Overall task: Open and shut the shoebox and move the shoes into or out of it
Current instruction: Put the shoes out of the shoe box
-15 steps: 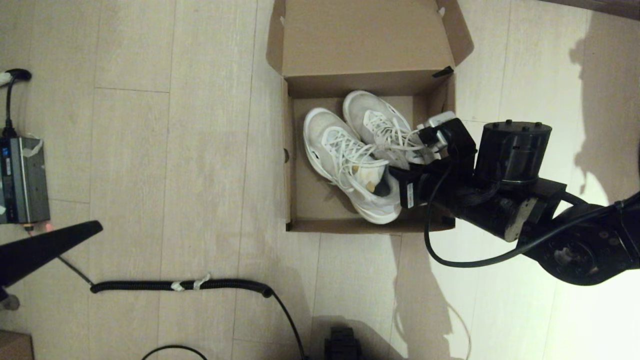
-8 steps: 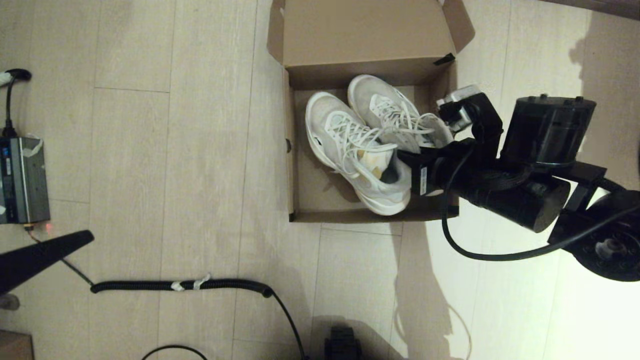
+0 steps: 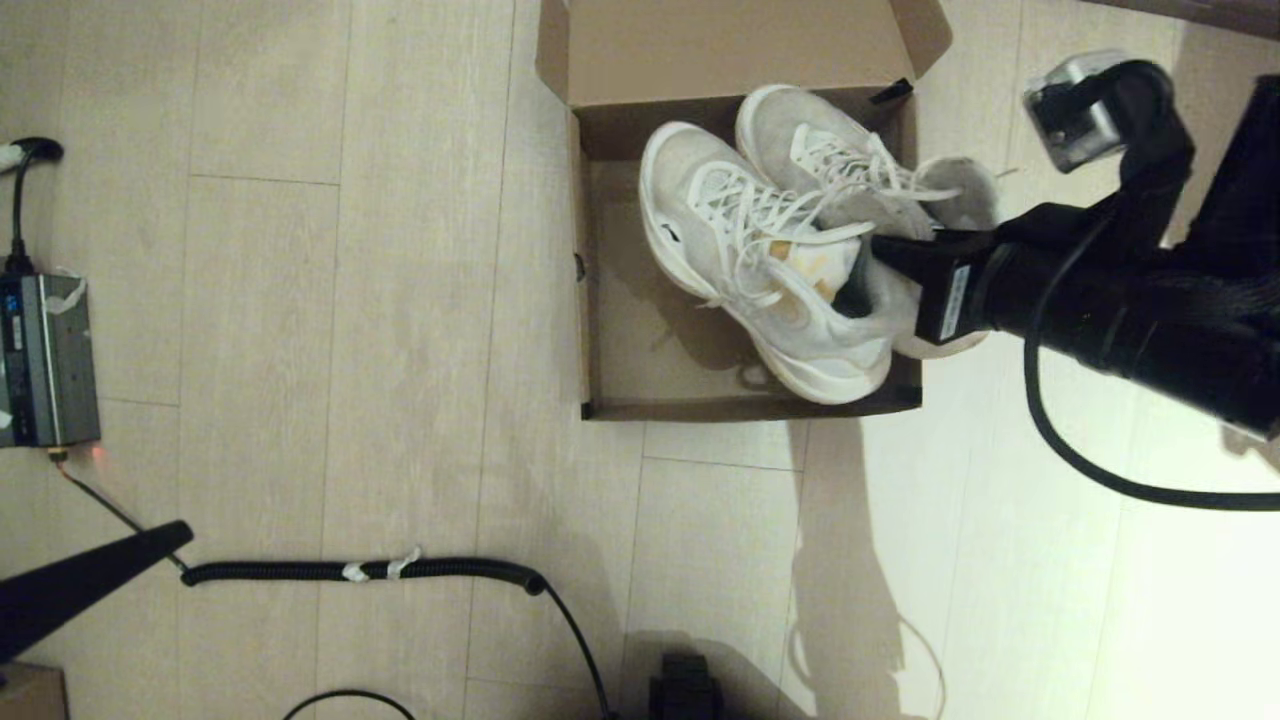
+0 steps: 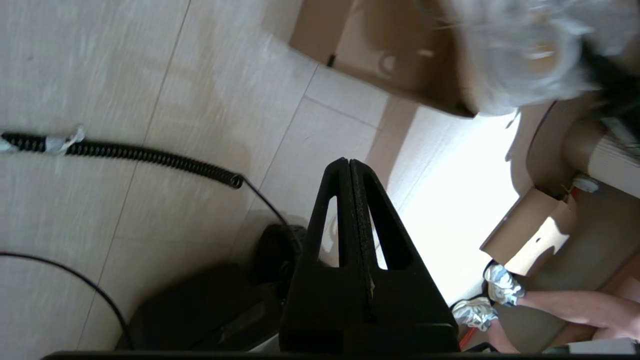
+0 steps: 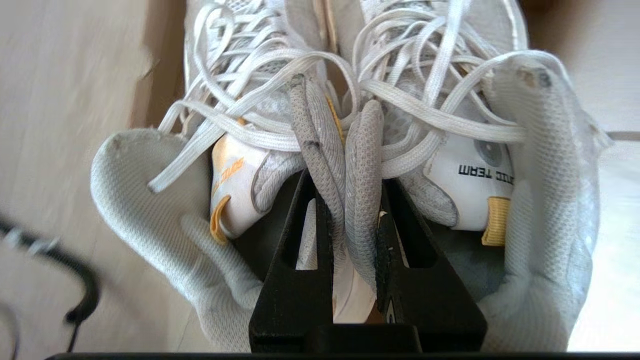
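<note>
nearest you, the coiled black cable [image 3: 360, 571] is lying across the floor [image 3: 300, 350], and your left gripper [image 4: 351, 170] is hanging low at the left edge of the head view, parked above the floor with its fingers [image 4: 340, 210] pressed flat together on nothing. further left, a grey box-shaped device [image 3: 45, 360] is sitting on the floor by the wall side.

moving out, your right gripper [image 5: 352, 200] is reaching in from the right and its fingers [image 5: 305, 240] are pinching the inner collars of both shoes [image 3: 780, 240] together, so you are holding the pair at once. the shoes are hanging tilted, heels toward the gripper, toes pointing toward the far left, over the right half of the shoebox [image 3: 600, 330]; one heel is sticking out past the box's right wall. whether any sole is touching the box bottom, you cannot tell.

farthest, the shoebox is standing open on the floor, its lid [image 3: 730, 45] folded back away from you, with a dark tape patch [image 3: 888, 92] at the lid's right corner.
</note>
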`<state>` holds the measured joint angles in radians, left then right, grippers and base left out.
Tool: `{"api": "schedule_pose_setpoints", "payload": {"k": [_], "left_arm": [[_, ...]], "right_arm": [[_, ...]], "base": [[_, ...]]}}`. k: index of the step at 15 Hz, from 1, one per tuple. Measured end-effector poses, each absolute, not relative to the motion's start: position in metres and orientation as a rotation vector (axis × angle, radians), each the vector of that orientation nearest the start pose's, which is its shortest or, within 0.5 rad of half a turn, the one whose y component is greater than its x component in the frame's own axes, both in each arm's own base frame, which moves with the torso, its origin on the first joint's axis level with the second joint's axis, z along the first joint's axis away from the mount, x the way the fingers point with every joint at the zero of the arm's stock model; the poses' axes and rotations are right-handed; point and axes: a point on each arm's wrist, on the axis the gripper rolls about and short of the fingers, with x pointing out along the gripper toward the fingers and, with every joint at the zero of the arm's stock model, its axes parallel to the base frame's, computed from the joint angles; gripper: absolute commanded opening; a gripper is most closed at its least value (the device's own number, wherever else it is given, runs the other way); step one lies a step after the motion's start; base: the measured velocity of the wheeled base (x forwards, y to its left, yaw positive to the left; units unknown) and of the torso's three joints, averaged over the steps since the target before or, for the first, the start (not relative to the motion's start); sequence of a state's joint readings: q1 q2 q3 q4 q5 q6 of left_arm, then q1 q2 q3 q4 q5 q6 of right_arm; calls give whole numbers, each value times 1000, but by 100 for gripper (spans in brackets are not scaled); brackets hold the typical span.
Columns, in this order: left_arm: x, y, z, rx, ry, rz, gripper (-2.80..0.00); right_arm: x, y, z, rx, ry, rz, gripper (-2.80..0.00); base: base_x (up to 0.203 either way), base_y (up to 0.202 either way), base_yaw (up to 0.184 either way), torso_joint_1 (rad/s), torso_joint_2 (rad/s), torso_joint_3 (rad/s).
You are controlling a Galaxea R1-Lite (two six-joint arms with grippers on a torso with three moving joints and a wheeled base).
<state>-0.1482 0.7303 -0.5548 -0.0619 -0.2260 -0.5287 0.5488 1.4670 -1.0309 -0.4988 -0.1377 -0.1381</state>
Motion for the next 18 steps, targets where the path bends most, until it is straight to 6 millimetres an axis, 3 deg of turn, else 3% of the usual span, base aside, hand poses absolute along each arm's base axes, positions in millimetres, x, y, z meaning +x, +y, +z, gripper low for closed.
{"api": "schedule_pose_setpoints", "payload": {"k": [3, 11, 14, 18], "left_arm": [[60, -13, 227, -528, 219, -322, -280], [57, -13, 221, -532, 225, -322, -280], [56, -13, 218, -537, 229, -324, -280], [53, -13, 217, -551, 227, -326, -280]], "right_arm": [[215, 106, 315, -107, -100, 260, -280], [214, 22, 363, 18, -191, -107, -280], [206, 3, 380, 63, -181, -182, -280], [201, -17, 385, 56, -190, -276, -280]], "base": [[0, 0, 0, 0, 0, 0], [0, 0, 0, 0, 0, 0], [0, 0, 0, 0, 0, 0], [0, 0, 0, 0, 0, 0]]}}
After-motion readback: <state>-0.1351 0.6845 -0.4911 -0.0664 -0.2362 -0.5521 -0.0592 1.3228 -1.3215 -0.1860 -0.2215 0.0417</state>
